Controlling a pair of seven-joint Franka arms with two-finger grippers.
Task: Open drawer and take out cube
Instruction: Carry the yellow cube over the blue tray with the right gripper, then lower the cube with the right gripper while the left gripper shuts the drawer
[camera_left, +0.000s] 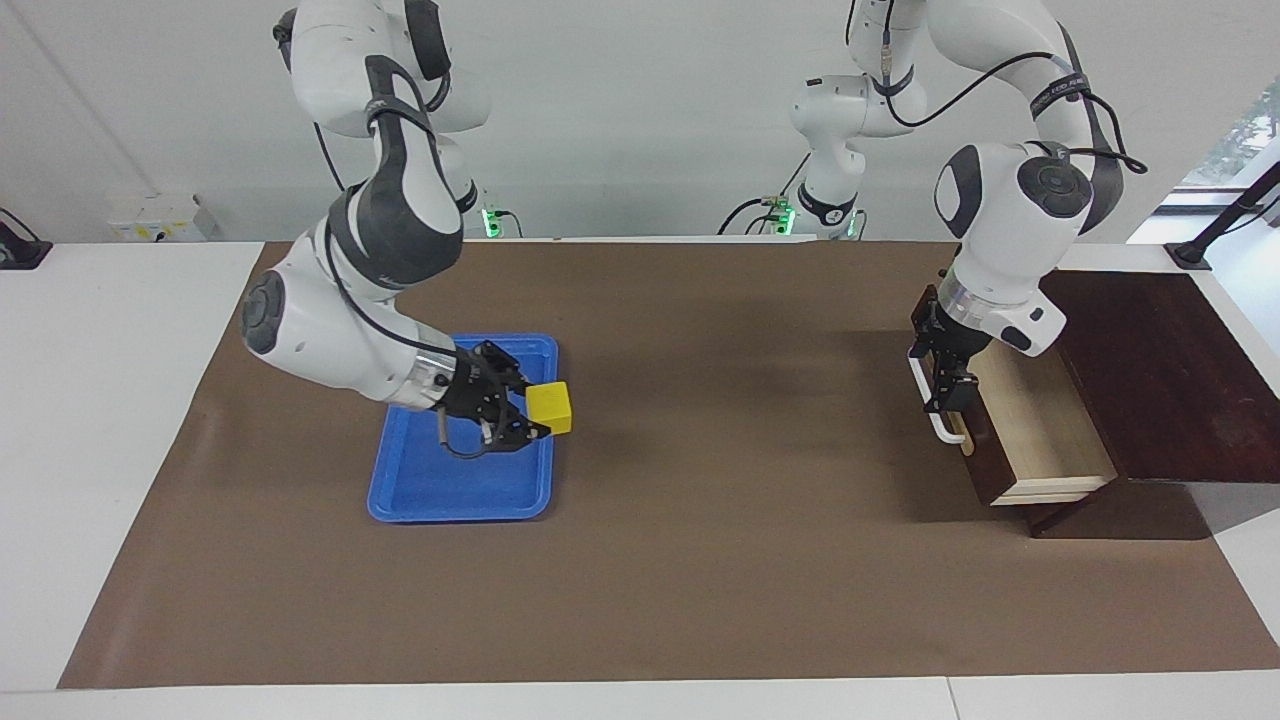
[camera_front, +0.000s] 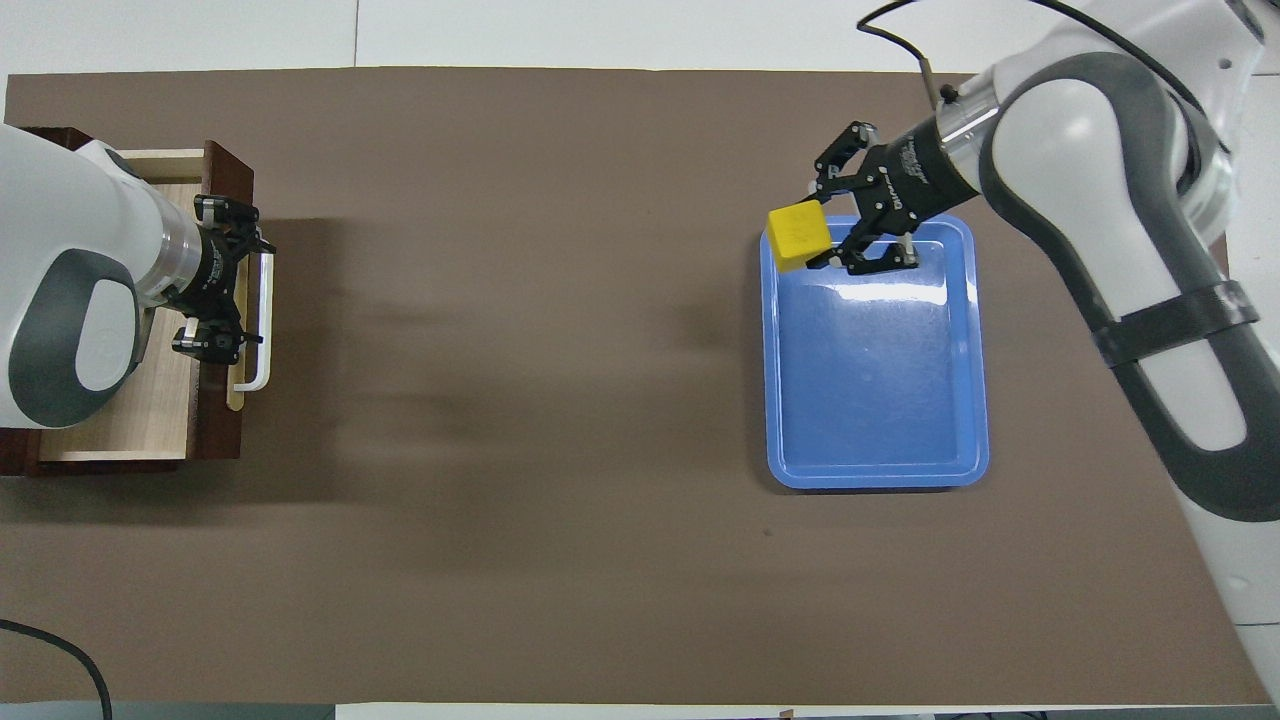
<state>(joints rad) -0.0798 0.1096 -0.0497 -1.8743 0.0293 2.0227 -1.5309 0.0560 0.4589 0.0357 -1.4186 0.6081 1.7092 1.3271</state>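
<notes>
The yellow cube (camera_left: 549, 409) (camera_front: 798, 238) hangs in my right gripper (camera_left: 533, 412) (camera_front: 818, 234), which is shut on it over the blue tray's edge nearest the drawer. The drawer (camera_left: 1040, 430) (camera_front: 150, 430) stands pulled out at the left arm's end of the table, and the part of its pale inside that shows is bare. My left gripper (camera_left: 946, 378) (camera_front: 222, 285) is open and hovers at the drawer's front panel, by the white handle (camera_left: 935, 425) (camera_front: 262, 340). I cannot tell whether it touches the handle.
The blue tray (camera_left: 440, 490) (camera_front: 880, 380) lies flat on the brown mat (camera_left: 700, 560) toward the right arm's end. The drawer comes out of a dark brown cabinet (camera_left: 1150, 370). White table edges border the mat.
</notes>
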